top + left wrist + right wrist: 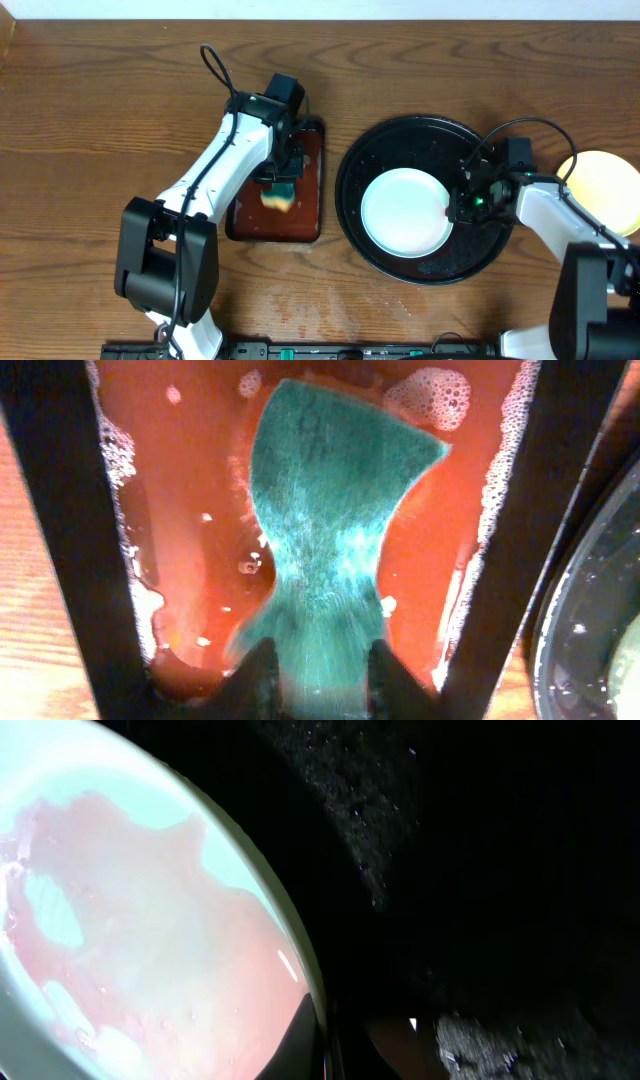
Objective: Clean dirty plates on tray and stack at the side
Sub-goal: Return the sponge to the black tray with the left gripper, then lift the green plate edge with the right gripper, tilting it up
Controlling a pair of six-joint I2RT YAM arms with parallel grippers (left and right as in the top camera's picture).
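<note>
Left claw (322, 672) pinches green sponge (330, 510) in soapy brown tray (190, 510) | right claw (345, 1045) shut on rim of red-smeared mint plate (400, 212) in black tray (400, 135) | step: soaping sponge | next: I bring sponge over, scrub smear.

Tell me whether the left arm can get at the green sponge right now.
Probably yes: the left hand hangs right over the reddish tray, its fingers flanking the sponge, with nothing between them.
</note>
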